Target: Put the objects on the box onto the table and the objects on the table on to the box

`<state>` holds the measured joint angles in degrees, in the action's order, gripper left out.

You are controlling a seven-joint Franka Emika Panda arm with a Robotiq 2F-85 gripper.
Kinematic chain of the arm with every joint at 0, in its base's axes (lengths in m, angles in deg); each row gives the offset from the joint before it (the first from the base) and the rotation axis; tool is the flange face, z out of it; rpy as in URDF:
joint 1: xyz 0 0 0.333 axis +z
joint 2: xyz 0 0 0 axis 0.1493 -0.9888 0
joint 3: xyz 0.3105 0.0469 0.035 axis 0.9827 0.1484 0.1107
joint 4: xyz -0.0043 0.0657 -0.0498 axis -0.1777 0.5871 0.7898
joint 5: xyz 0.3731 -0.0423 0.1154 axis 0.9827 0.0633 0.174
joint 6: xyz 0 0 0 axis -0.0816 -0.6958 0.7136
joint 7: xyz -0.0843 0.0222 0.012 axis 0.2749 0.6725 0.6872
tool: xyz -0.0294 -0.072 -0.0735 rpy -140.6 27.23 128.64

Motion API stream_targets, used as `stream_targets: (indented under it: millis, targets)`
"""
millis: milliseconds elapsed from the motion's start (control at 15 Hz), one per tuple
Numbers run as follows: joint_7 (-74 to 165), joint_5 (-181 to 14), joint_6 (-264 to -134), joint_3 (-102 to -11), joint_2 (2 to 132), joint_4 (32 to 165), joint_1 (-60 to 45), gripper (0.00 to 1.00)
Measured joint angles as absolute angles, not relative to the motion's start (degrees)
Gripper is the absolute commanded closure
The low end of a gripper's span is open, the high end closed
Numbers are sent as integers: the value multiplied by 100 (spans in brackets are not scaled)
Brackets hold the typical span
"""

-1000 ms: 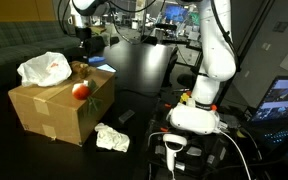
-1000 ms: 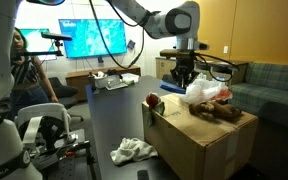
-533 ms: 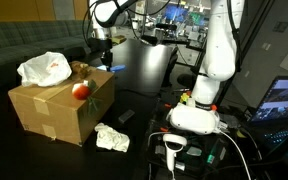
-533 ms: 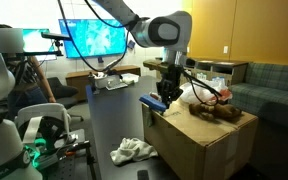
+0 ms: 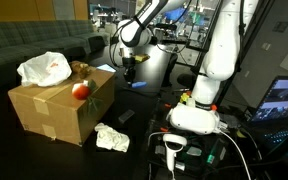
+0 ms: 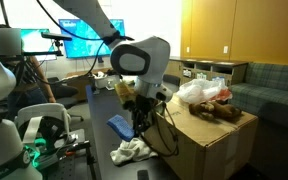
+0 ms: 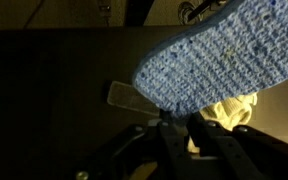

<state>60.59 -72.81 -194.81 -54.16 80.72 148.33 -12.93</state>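
Lab room: green couch [image 5: 24, 40] behind, lit monitor [image 6: 84, 38] at the back. The table [image 5: 154, 100] is dark and flat, and the box [image 5: 59, 112] sits on it, apart from the arm's white base. On the box we see a white plastic bag [image 5: 44, 68], a red apple [image 5: 81, 90] at the top edge and a brown lump [image 6: 224, 112] we can't identify. On the table just beside the box lies a crumpled white cloth [image 5: 111, 138], with a small dark flat piece [image 5: 125, 117] near it.

The gripper [image 5: 132, 77] hangs above the table, off the box, near its corner. We mark the fingers narrow, pinched on a blue pad [image 6: 120, 125] that sticks out sideways, clear of the surface, above the white cloth.

In the wrist view the blue pad fills the upper right, with a knit or sponge texture. Dark fingers [image 7: 212, 138] grip its lower edge. The white cloth shows pale under it on the dark table.
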Motion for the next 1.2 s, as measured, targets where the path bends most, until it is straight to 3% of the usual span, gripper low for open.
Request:
stream_targets:
  millis: [333,467,1200]
  targets:
    - [5752,-6853,-20826,-5844,8246,16520,-1537,95]
    - [5778,-6426,-21277,-5993,7989,16626,-1690,95]
    - [4597,-4028,-22536,-5759,5800,14724,-1898,95]
